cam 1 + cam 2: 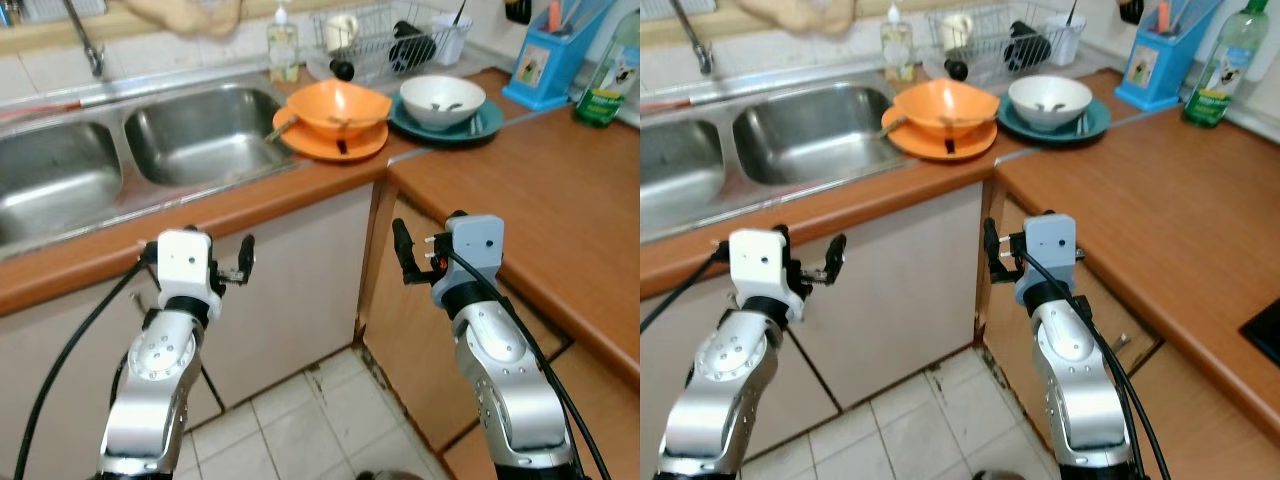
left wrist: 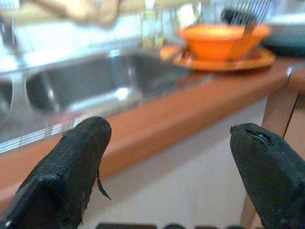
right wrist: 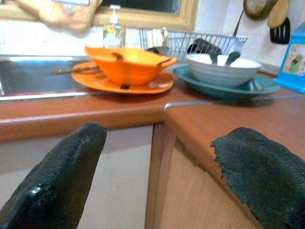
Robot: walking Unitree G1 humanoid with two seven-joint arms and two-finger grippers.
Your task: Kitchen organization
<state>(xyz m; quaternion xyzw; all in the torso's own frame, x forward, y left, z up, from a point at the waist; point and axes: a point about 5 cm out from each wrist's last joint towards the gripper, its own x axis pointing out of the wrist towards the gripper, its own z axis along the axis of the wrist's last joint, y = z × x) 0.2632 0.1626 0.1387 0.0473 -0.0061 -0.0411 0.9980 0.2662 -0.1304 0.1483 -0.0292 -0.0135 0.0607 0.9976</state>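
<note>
Both silver arms are held up in front of the brown wooden worktop (image 1: 560, 190), below its front edge. The left pincer (image 1: 243, 262) is wide open and holds nothing. It sits in front of the shiny steel double sink (image 1: 150, 150). The right pincer (image 1: 402, 252) is wide open too and holds nothing. It sits near the inner corner of the worktop.

An orange bowl (image 1: 338, 105) stands on a flat orange plate (image 1: 330, 143) at the right edge of the sink. Just beside it, a white bowl (image 1: 442, 100) stands on a dark teal plate (image 1: 445, 125). Behind them, at the back edge of the worktop, are a wire dish rack (image 1: 385, 40) and a clear soap bottle (image 1: 283, 45). A blue holder box (image 1: 545, 60) and a green bottle (image 1: 605, 80) stand at the back right.
</note>
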